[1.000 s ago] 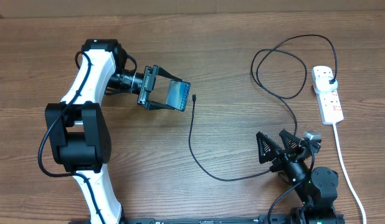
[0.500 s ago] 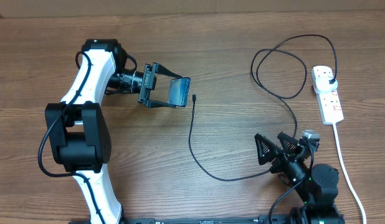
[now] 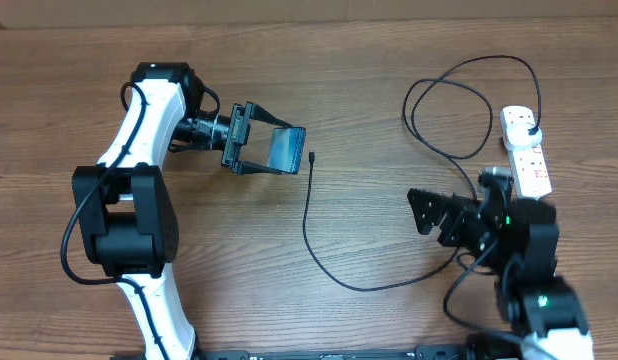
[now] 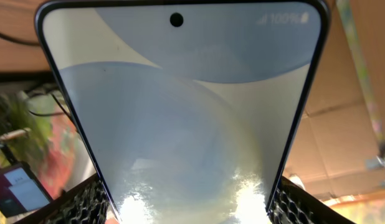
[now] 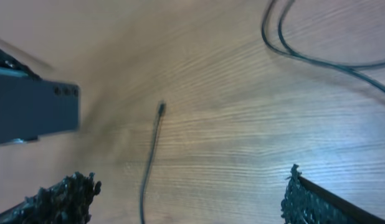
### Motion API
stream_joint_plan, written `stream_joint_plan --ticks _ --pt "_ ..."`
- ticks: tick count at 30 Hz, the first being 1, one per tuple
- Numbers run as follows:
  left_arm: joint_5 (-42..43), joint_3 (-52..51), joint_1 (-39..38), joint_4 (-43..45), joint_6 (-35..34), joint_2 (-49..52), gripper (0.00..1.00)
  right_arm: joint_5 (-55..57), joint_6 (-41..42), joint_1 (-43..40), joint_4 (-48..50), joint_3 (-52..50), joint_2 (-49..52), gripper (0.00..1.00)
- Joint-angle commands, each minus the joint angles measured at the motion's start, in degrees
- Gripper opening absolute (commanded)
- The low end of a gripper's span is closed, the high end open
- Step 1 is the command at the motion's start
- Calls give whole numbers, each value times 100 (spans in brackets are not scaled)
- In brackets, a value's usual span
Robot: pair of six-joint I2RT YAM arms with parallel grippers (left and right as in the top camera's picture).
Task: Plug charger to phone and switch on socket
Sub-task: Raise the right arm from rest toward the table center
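My left gripper (image 3: 277,152) is shut on the phone (image 3: 286,148) and holds it tilted above the table, left of centre. In the left wrist view the phone's screen (image 4: 180,106) fills the frame between the fingers. The charger's thin black cable (image 3: 319,255) lies on the table, its connector tip (image 3: 313,158) just right of the phone. Its plug (image 3: 530,128) sits in the white socket (image 3: 526,152) at the far right. My right gripper (image 3: 429,212) is open and empty, right of the cable. The right wrist view shows the tip (image 5: 161,109) and the phone (image 5: 33,112).
The cable makes big loops (image 3: 459,105) left of the socket. The socket's white cord (image 3: 559,285) runs down the right side toward the table's front edge. The table is brown wood (image 3: 369,60).
My right arm has risen and moved up toward the table's middle, its gripper still open. My left gripper has tilted the phone slightly and otherwise stayed put.
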Motion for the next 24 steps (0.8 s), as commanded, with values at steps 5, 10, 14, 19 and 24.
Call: stream_joint_plan --ticks 5,10,14,19,24 --pt "-1867 162 59 275 -726 -26 59 -57 -752 4 -1513 1873 1482 100" --pt "-3075 162 57 437 -1163 -26 56 -52 -750 4 -1759 2240 2100 100" --pt "-4468 162 57 535 -1668 -26 54 -199 -686 4 -1670 2240 2483 100" --pt "-5615 162 57 634 -2116 -26 54 -634 -686 11 -1458 2240 2778 100" --pt "-6207 162 57 758 -2308 -26 54 -634 -551 17 -1379 2240 3064 98"
